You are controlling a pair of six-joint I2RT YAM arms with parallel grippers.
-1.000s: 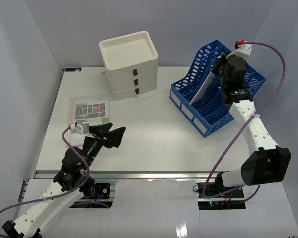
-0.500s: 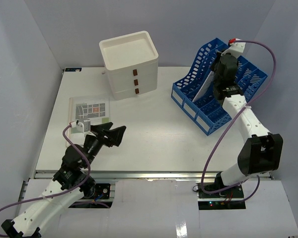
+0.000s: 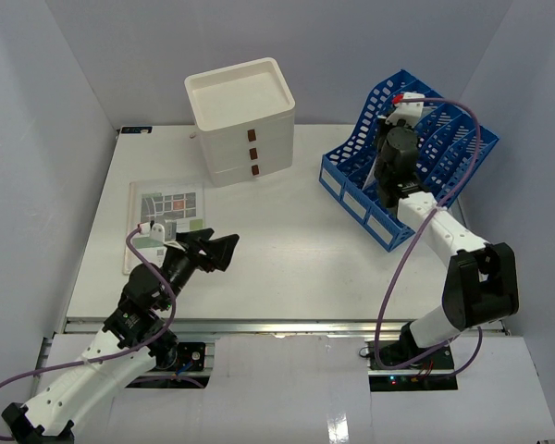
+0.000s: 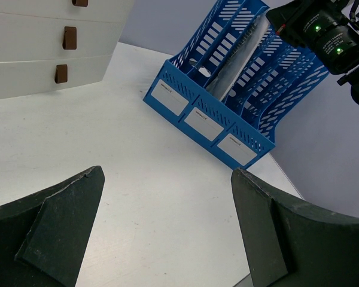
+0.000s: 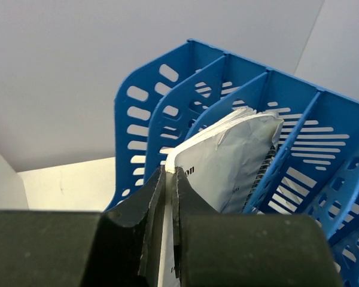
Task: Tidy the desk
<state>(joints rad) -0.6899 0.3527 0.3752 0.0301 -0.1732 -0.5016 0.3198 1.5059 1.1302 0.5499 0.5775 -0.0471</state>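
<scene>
The desk (image 3: 287, 240) is a wide white tabletop. At its back right stands a blue file rack (image 3: 425, 153) with several upright slots. My right gripper (image 5: 169, 173) is shut on the top edge of a grey-white booklet (image 5: 239, 155), which stands in one of the rack's slots (image 5: 143, 113). In the left wrist view the booklet (image 4: 239, 66) leans inside the rack (image 4: 203, 125). My left gripper (image 4: 167, 173) hangs open well above the desk's front left, with nothing between its fingers. It shows in the top view too (image 3: 217, 250).
A white three-drawer box (image 3: 240, 120) stands at the back centre. A printed leaflet (image 3: 164, 205) lies flat on the desk's left side, just behind my left wrist. A metal rail (image 3: 287, 326) runs along the front edge.
My right gripper has swung left over the rack with the booklet, which now stands more upright in its slot. My left gripper has crept slightly right and stays open.
</scene>
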